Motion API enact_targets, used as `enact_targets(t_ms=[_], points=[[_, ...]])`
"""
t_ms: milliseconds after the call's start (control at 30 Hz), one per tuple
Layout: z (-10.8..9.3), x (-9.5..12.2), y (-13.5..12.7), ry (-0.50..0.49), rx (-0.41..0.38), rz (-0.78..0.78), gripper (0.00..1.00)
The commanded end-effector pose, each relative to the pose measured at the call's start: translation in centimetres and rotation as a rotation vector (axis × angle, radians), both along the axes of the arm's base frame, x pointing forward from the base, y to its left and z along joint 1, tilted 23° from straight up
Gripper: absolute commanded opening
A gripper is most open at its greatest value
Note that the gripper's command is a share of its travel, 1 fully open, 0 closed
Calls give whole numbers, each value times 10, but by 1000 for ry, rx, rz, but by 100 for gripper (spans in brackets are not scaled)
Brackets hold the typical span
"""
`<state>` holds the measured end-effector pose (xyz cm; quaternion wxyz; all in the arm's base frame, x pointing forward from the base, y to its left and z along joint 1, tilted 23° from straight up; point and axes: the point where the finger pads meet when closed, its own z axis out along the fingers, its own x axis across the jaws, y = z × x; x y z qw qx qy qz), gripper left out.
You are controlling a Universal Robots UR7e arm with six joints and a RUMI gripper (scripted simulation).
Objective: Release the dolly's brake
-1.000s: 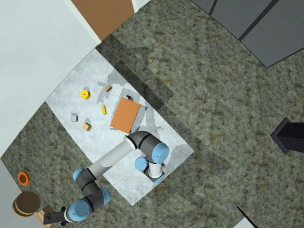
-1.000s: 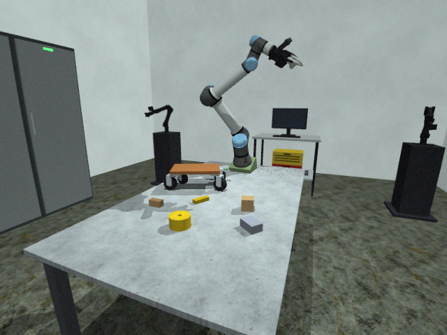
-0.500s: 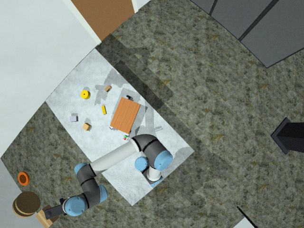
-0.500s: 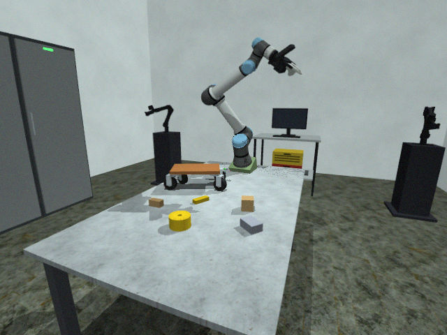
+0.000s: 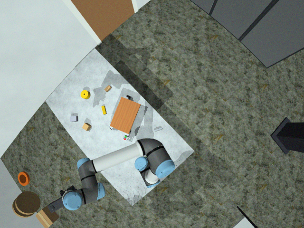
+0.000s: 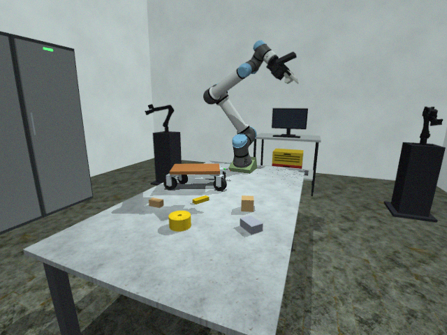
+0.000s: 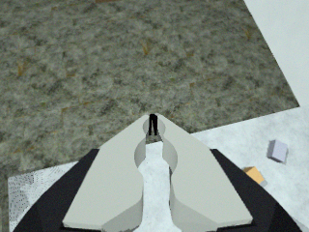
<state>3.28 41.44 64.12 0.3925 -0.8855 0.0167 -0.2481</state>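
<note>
The dolly (image 5: 125, 114) has an orange wooden deck and black casters and stands on the grey table, also in the exterior view (image 6: 195, 175). A small green and red brake pedal (image 5: 125, 137) shows at the caster on the corner nearest the robot base. My gripper (image 6: 291, 78) is shut and empty, high in the air off the table's side, far from the dolly. In the wrist view its pale fingers (image 7: 154, 127) meet at the tips, above the table's edge and the floor.
On the table lie a yellow disc (image 5: 85, 94), a yellow bar (image 5: 103, 109), two tan blocks (image 5: 86, 126) (image 5: 107, 88) and a grey block (image 5: 73, 118). A desk with a monitor (image 6: 289, 121), camera pedestals (image 6: 415, 178) and a cabinet (image 6: 38, 130) stand around.
</note>
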Motion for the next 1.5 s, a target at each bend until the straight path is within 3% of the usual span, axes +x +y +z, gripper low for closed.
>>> enact_targets(t_ms=[0, 300, 500, 667, 900, 967, 1067, 1467], points=[[-13, 23, -6, -71, -76, 34, 0], [-37, 60, -22, -185, -224, 73, 0], [-45, 72, -29, -219, -276, 89, 0], [-62, 95, -44, -282, -383, 125, 0], [-75, 112, -56, -323, -464, 156, 0], [-84, 122, -65, -347, -518, 180, 0], [-84, 122, -65, -347, -518, 180, 0], [-114, 155, -99, -415, -703, 274, 0]])
